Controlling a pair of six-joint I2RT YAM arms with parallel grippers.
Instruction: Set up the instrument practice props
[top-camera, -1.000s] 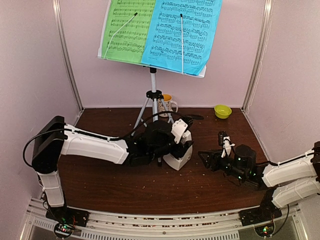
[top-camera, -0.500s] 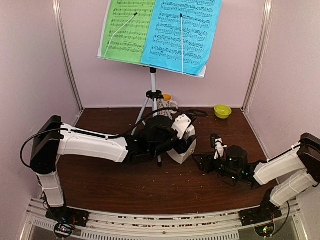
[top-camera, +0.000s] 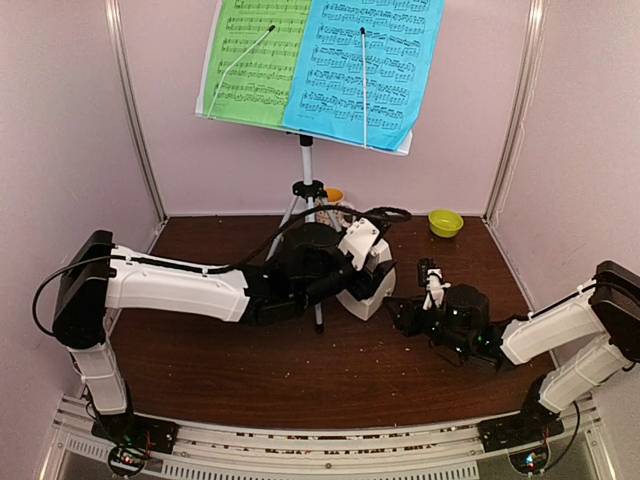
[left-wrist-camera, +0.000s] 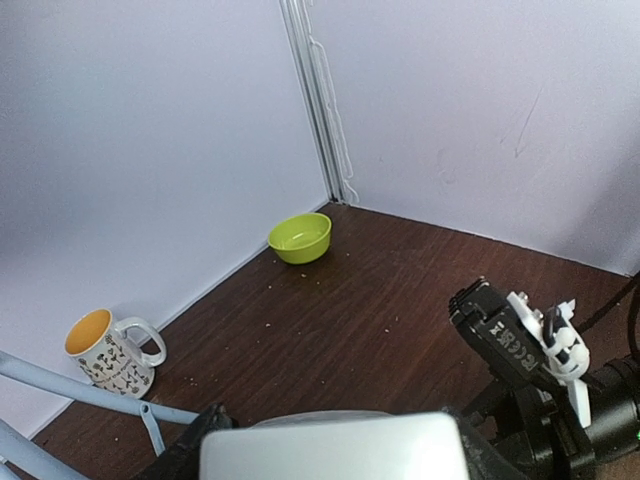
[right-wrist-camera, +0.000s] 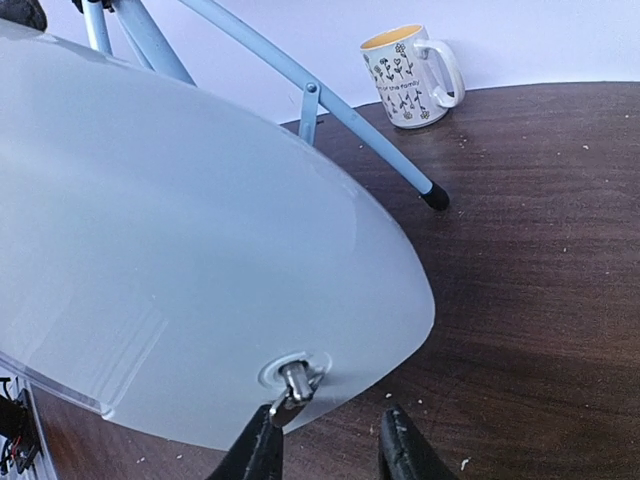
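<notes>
The white music stand (top-camera: 306, 165) stands on its tripod at the back, with the green sheet (top-camera: 255, 60) and blue sheet (top-camera: 365, 65) on it. My left gripper (top-camera: 360, 268) is shut on the white metronome (top-camera: 370, 288) and holds it tilted at the table's middle; its top fills the bottom of the left wrist view (left-wrist-camera: 335, 450). My right gripper (top-camera: 398, 315) is just right of the metronome. In the right wrist view its jaws (right-wrist-camera: 335, 455) are open, and the left finger (right-wrist-camera: 262, 452) touches the metal winding key (right-wrist-camera: 293, 383) on the metronome's side (right-wrist-camera: 180, 250).
A patterned mug (left-wrist-camera: 105, 350) sits by the back wall behind the tripod legs (right-wrist-camera: 330, 110). A lime-green bowl (top-camera: 445, 222) sits in the back right corner. Walls close in on three sides. Crumbs are scattered on the brown table (top-camera: 250, 370).
My left arm has carried the metronome right and toward the back, tilting it. My right arm has moved left, closing up to the metronome's side.
</notes>
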